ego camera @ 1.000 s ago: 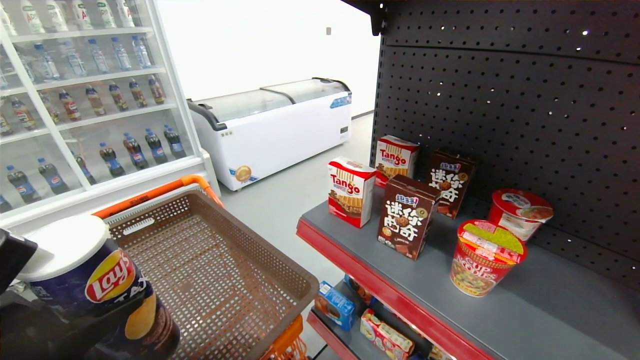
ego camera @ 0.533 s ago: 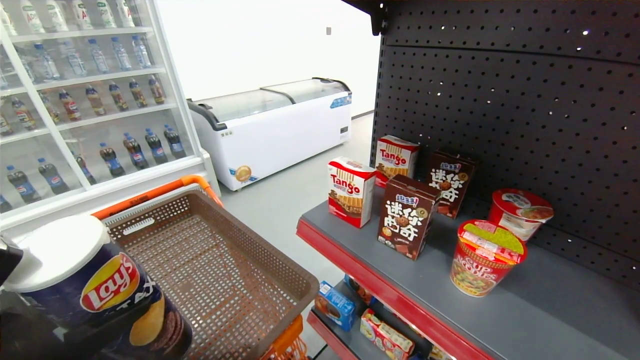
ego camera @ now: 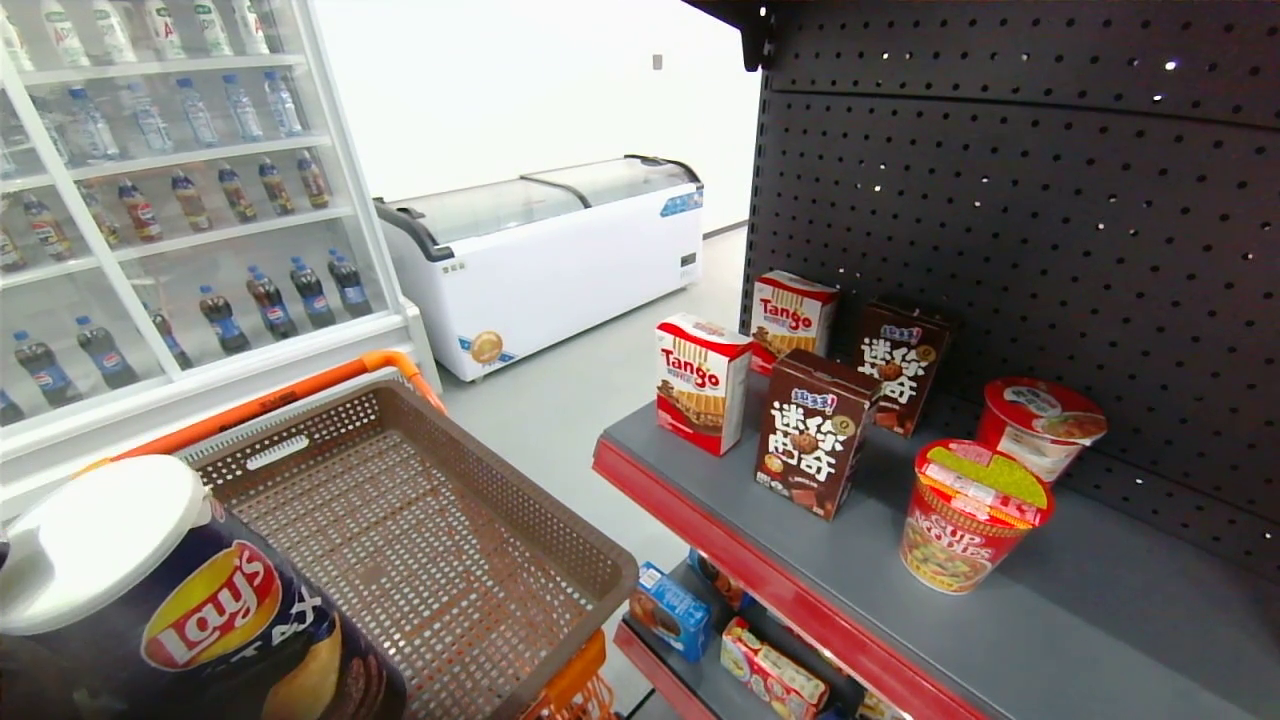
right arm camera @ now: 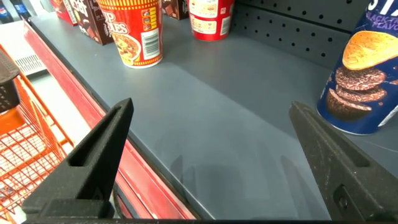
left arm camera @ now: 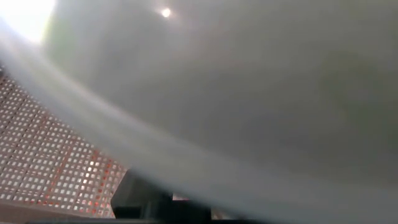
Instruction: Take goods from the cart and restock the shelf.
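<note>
Chip can (ego camera: 200, 620) has dropped lower and nearer over the cart (ego camera: 540, 500); right end effector (right arm camera: 211, 165) hangs spread above the shelf (right arm camera: 217, 99).

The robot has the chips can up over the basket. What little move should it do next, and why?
Probably swing the chips can across to the grey shelf, toward the bare patch past the cup noodles. The can hangs above the brown basket, and that part of the shelf has room.

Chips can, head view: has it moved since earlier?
Yes. The chips can has shifted downward in the view, toward the camera, against the fixed brown basket.
</note>
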